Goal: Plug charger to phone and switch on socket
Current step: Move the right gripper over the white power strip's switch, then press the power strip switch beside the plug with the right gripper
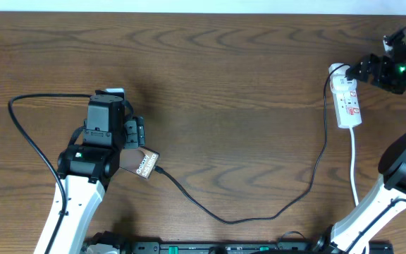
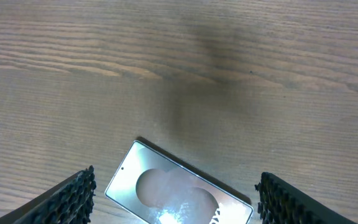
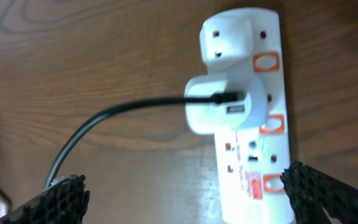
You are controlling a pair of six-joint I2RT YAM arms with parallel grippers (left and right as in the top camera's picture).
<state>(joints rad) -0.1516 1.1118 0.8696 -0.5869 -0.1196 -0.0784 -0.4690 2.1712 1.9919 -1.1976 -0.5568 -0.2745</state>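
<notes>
Pinkish-bronze flat phone (image 1: 141,164) lies toward wooden table's (image 1: 224,85) front-left corner, thin black charger cable (image 1: 259,212) at its end. Left gripper (image 2: 178,199) hangs above, jaws spread. Right gripper (image 3: 185,199) jaws spread over white power strip (image 3: 253,124) near right edge.

Phone (image 1: 145,164): mostly hidden beneath left arm (image 1: 101,127) overhead; one end cut off in left wrist view.
Charger (image 1: 245,215): tip at phone too small to judge seating.
Socket (image 3: 272,155), well apart from phone: one end cut off, lettering blurred.

Brown wood-grain table (image 1: 224,63), white socket (image 1: 348,104) with orange-red switch marks, black charger (image 1: 325,120), bronze phone (image 1: 144,163) with white-lettered dark label.
</notes>
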